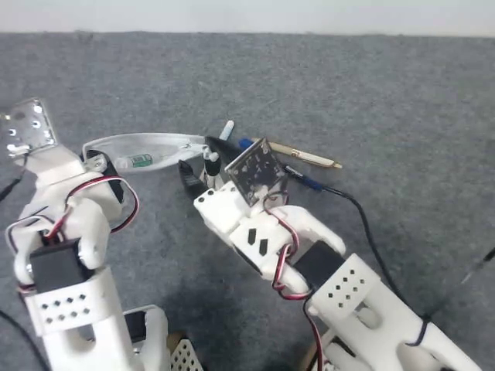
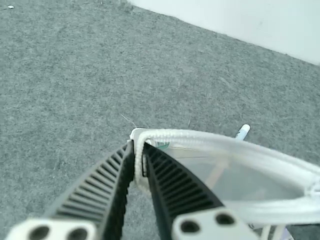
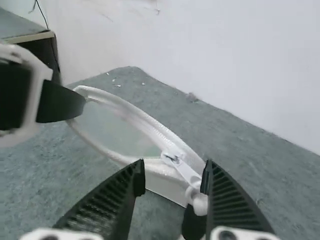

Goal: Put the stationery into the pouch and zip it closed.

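The pouch [image 1: 147, 147] is clear plastic edged with a white woven zip band, and the carpet [image 1: 387, 93] is mottled grey. There is a blue pen [image 1: 305, 182], a pale gold pen [image 1: 313, 158] and a white-capped pen [image 1: 227, 128]. The left gripper [image 2: 138, 149] and right gripper [image 3: 172, 170] have black ribbed jaws.

No legible print, not even on the green label [image 1: 140, 161] inside the pouch [image 1: 158, 144].
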